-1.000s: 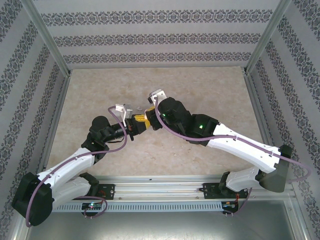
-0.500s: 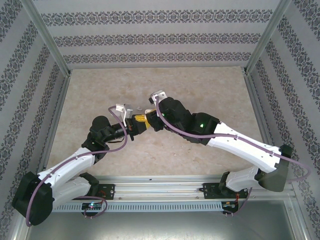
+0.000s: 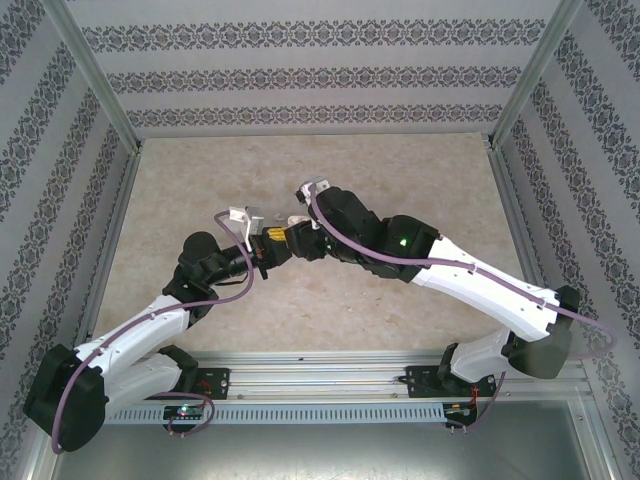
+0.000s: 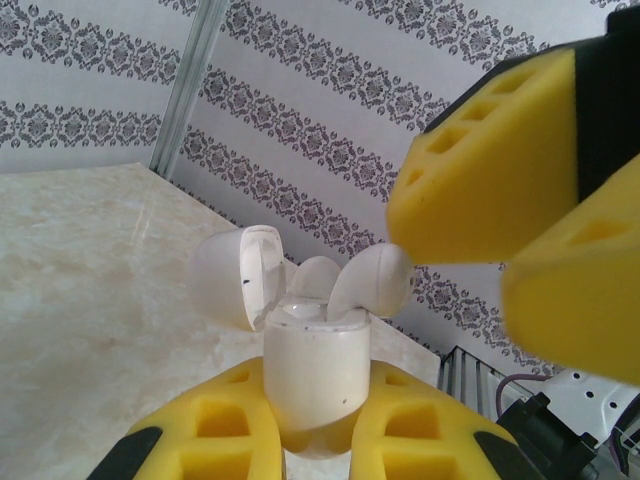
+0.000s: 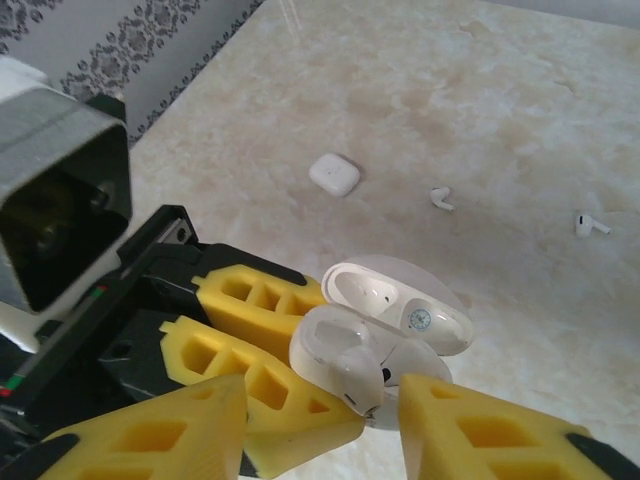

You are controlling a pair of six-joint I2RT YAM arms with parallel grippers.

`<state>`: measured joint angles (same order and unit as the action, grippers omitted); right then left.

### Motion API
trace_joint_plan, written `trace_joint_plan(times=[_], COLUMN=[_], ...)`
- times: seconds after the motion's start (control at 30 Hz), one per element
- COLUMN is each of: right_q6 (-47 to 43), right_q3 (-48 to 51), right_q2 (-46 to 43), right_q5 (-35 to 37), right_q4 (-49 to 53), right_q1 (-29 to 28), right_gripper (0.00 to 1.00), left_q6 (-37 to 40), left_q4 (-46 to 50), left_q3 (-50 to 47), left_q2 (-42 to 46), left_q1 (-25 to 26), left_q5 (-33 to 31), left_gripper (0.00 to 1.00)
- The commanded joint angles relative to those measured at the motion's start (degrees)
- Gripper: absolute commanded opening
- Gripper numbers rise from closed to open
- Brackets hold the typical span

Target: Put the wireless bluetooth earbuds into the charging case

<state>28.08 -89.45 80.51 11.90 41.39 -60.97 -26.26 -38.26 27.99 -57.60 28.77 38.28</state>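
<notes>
Right end effector (image 3: 293,237) shifted left, now just beside charging case (image 4: 315,350); fingers apart, nothing pinched. Left end effector (image 4: 312,405) clamps case base, lid open, raised off table (image 5: 500,90) for loading. Two earbuds (image 5: 441,198) on table beyond case.

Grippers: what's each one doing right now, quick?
Left gripper: shut on the charging case.
Right gripper: open, holding nothing.

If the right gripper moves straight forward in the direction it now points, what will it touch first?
Most likely the open charging case, held by the left gripper; it lies directly ahead of the right gripper, between its fingertips. Exact depth is unclear.
</notes>
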Motion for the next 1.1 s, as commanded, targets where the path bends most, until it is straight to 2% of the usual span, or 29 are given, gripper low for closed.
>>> trace_joint_plan(times=[0.0,0.17,0.37,0.53,0.8,1.07], right_q6=[2.8,6.6,9.9,10.4,10.5,10.2], right_q3=[-1.9,0.1,5.6,7.4,7.6,7.3], right_q2=[-2.3,-5.5,-9.5,-10.0,-7.8,-6.6], right_q5=[-1.7,-5.0,-6.8,-9.2,-13.8,-15.5], right_q4=[0.8,-0.6,-2.4,-3.1,-4.6,-4.9], right_q1=[0.6,2.8,6.3,7.7,8.1,8.3], right_gripper=[0.47,0.48,0.34,0.28,0.26,0.25], left_q6=[-0.7,-0.9,-1.2,-2.1,-3.1,-3.0], left_q4=[-3.2,-3.6,-4.8,-6.9,-8.9,-9.1], left_q3=[0.3,0.1,0.0,0.0,0.6,0.7], left_q2=[1.2,1.2,1.1,0.1,-1.6,-2.1], left_q1=[-0.2,-0.2,-0.2,-0.2,-0.2,-0.2], left_q5=[-0.3,-0.1,1.2,3.2,4.8,4.9], left_gripper=[0.0,0.0,0.0,0.0,0.0,0.0])
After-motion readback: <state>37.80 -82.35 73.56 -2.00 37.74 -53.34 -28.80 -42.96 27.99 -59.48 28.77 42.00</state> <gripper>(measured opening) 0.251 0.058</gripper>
